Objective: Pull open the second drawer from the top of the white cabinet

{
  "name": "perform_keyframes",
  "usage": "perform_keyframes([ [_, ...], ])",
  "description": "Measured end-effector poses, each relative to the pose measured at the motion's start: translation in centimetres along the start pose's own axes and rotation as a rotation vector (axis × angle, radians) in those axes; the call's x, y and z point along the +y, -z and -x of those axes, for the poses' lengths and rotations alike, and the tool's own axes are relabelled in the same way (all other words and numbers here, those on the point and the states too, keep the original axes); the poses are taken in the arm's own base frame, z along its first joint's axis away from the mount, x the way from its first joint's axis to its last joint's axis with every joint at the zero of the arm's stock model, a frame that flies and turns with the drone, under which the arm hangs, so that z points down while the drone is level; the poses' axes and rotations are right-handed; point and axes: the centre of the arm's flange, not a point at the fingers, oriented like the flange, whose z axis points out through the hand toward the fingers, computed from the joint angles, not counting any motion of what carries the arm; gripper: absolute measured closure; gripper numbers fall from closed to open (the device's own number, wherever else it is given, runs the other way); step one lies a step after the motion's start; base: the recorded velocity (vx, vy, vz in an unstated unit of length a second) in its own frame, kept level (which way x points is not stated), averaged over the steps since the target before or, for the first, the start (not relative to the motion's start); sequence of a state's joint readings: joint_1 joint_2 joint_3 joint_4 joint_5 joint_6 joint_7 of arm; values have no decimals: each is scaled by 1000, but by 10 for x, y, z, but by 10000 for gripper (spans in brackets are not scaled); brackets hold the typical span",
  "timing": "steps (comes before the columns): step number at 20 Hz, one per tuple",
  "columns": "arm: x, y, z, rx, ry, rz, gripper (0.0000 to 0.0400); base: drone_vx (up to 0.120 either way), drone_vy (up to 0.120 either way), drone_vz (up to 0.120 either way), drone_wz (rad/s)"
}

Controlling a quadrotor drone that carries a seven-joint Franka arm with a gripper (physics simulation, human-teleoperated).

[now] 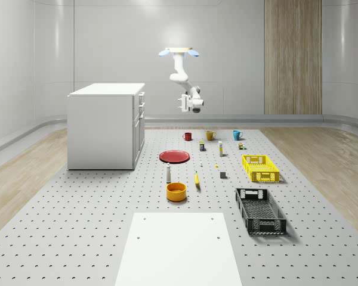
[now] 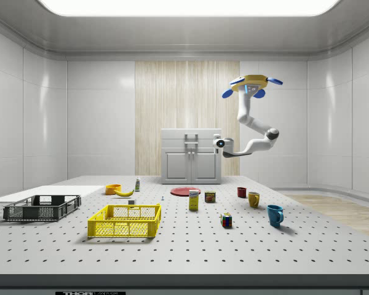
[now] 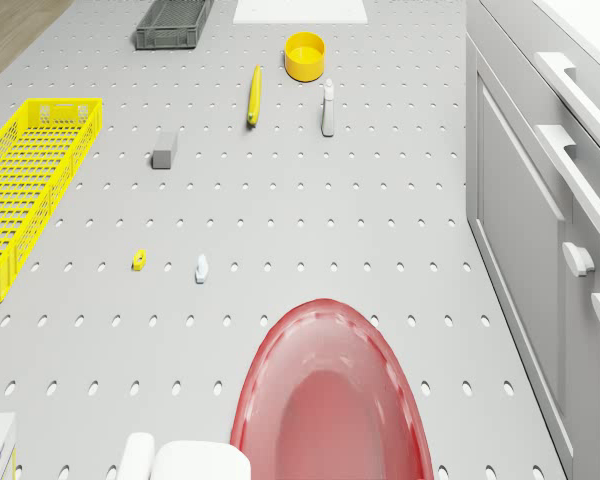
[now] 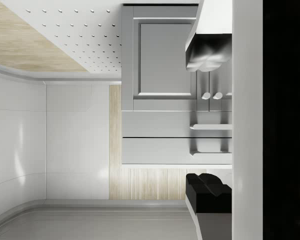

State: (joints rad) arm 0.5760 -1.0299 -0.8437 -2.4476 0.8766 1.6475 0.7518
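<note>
While drone (image 1: 179,52) hovers beside cabinet (image 1: 104,125), end effector (image 1: 183,103) wide, empty; two drawers (image 4: 157,137), three mugs (image 1: 211,135).

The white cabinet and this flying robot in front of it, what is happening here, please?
A drone with an arm hovers above the perforated table, in front of the white cabinet. Its hand is held out toward the cabinet front at about drawer height, fingers open, apart from the cabinet and touching nothing. In the wrist view the two drawer handles lie ahead between the fingers. The second drawer looks shut. The red plate, cups and crates lie untouched on the table.
</note>
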Motion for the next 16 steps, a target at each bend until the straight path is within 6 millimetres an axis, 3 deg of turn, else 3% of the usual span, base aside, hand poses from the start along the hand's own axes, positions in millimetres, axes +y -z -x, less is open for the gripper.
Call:
perform_keyframes([
  [2,0,0,0,0,0,0,100,120,-20,0,0],
  [7,0,0,0,0,0,0,100,120,-104,0,0],
  [16,0,0,0,0,0,0,100,120,0,0,0],
])
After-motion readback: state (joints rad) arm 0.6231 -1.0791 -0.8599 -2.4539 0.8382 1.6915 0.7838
